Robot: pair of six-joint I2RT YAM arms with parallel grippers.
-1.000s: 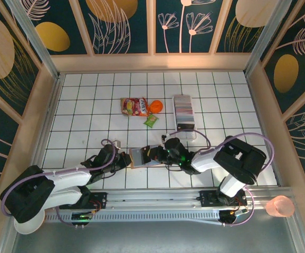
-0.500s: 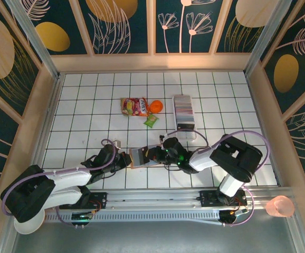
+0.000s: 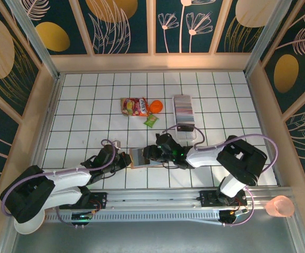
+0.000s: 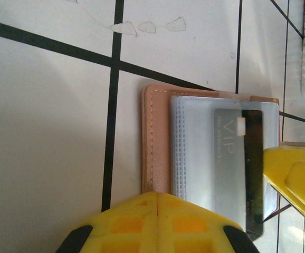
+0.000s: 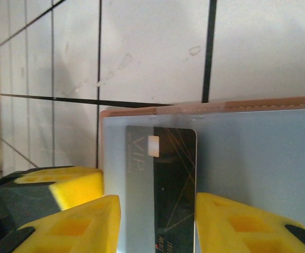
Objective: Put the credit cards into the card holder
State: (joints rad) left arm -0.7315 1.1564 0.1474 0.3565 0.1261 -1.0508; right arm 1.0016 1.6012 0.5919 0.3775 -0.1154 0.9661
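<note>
- This was a robotics lab test cell: a left arm [image 3: 63, 182] and a right arm [image 3: 237, 158] stood bolted to an aluminium rail [image 3: 158, 203].
- A white gridded tabletop [image 3: 89, 105] served as the work surface.
- Printed botanical panels [image 3: 126, 26] walled it in.

A dark VIP card [image 5: 160, 179] lies on the grey pocket of the salmon-pink card holder [image 5: 258, 153], which rests on the white tiled table [image 5: 152, 52]. The right gripper [image 5: 156, 203] has its yellow fingers parted, flanking the card's near end.
</note>
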